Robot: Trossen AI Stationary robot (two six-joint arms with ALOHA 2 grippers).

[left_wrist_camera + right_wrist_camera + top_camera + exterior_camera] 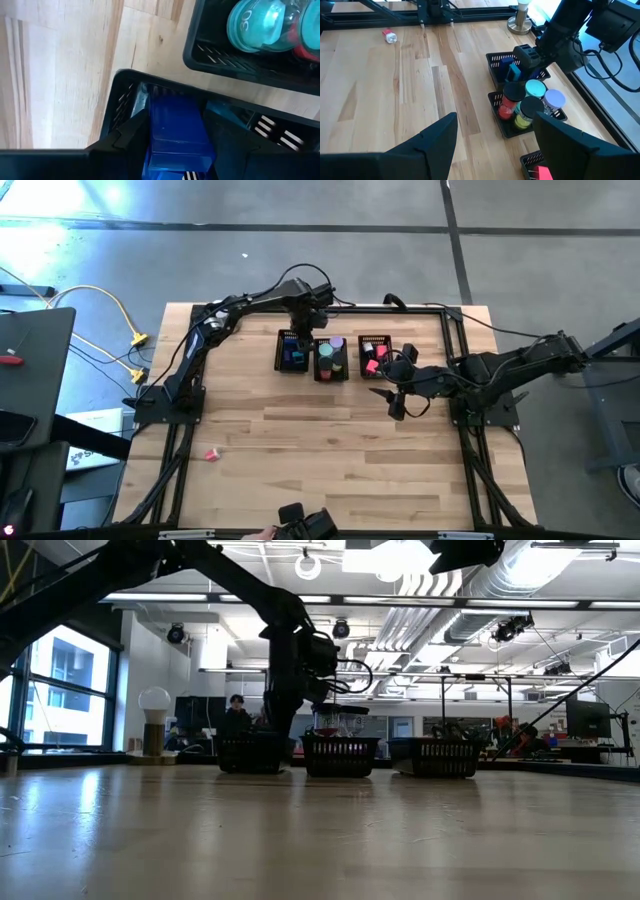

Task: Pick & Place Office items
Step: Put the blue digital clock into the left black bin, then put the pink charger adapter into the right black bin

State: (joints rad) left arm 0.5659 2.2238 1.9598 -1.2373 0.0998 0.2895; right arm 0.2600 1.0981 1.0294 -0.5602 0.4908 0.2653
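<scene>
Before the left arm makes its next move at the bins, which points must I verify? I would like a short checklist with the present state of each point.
1. Left gripper is over the left bin: ok.
2. Blue block lies between its fingers, inside that bin: ok.
3. Block is fully released: cannot tell; the fingers stand close beside it.
4. Right gripper is open, holds nothing and waits clear of the bins: ok.
5. All items are sorted: not ok; a small pink piece lies alone on the table.
6. Middle bin has room: cannot tell; it looks crowded.
</scene>
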